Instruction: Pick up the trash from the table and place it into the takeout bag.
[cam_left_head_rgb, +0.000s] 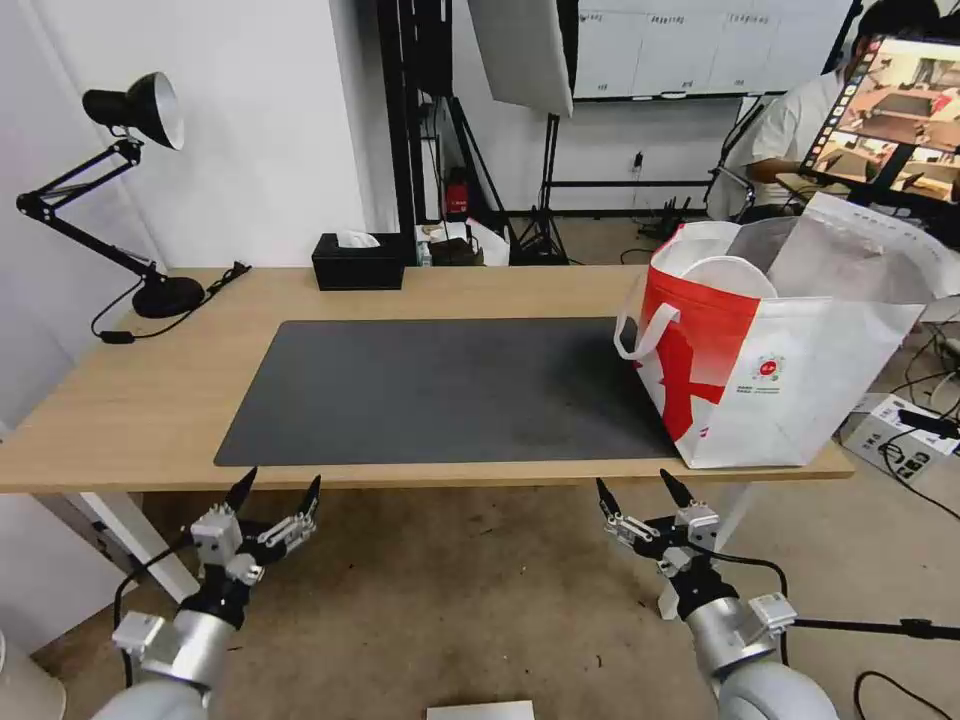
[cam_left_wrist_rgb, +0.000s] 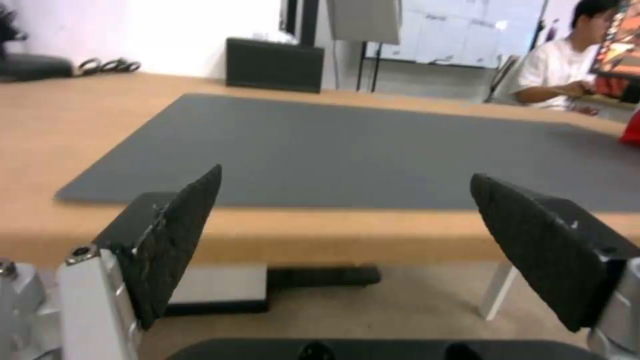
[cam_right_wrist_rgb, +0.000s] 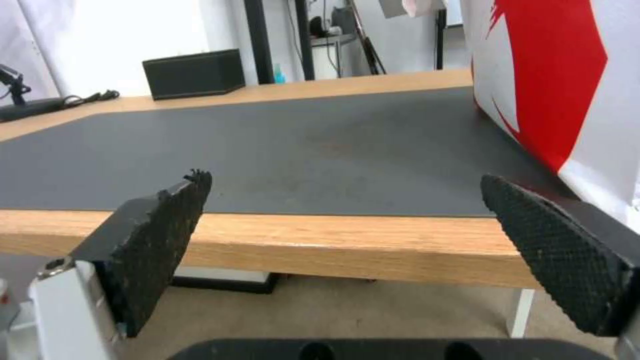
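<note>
Both hands held level just outside near edge of surface (cam_left_head_rgb: 150, 400), in front of mat (cam_left_head_rgb: 440, 390). Left hand (cam_left_head_rgb: 278, 492) spread wide, grasping nothing; right hand (cam_left_head_rgb: 643, 493) likewise released, sitting just short of takeout bag (cam_left_head_rgb: 790, 370). Bag standing at mat's right end, mouth gaping. No trash lying on mat; likely already inside bag, though interior is hard to read. Tissue box (cam_left_head_rgb: 358, 262) and lamp (cam_left_head_rgb: 130, 180) sitting beyond mat. Risk: right hand advancing could clip surface edge or snag bag's loop handle (cam_left_head_rgb: 640, 335), tipping bag off corner.
</note>
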